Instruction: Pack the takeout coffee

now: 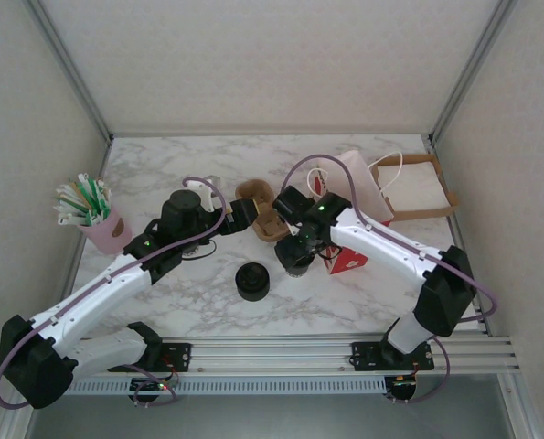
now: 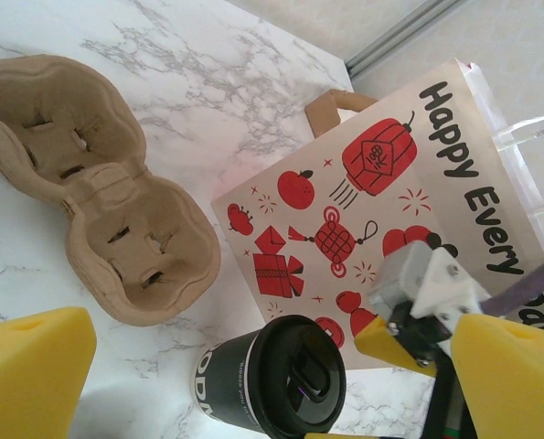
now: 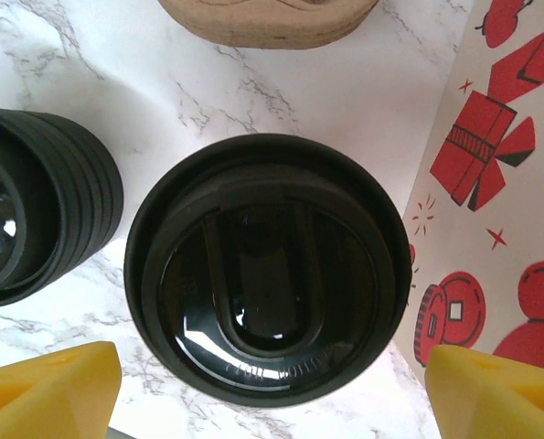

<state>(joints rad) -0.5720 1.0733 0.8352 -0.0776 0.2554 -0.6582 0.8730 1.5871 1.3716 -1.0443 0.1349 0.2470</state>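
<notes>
The takeout coffee (image 3: 267, 265) stands on the worktop (image 3: 89, 82), just beside the paper bag (image 3: 518, 183). The right hand (image 3: 272, 384) is wide open just above it, gripping nothing; the left hand (image 2: 272, 366) is open and empty. The paper wall is probably soft, so squeeze gently below the lid

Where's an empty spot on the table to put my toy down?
The table is bare at the back left, behind the pink straw cup and the cup carrier, and along the front edge, in front of the stack of lids. The middle is crowded: carrier, coffee, lids and paper bag sit close together.
</notes>
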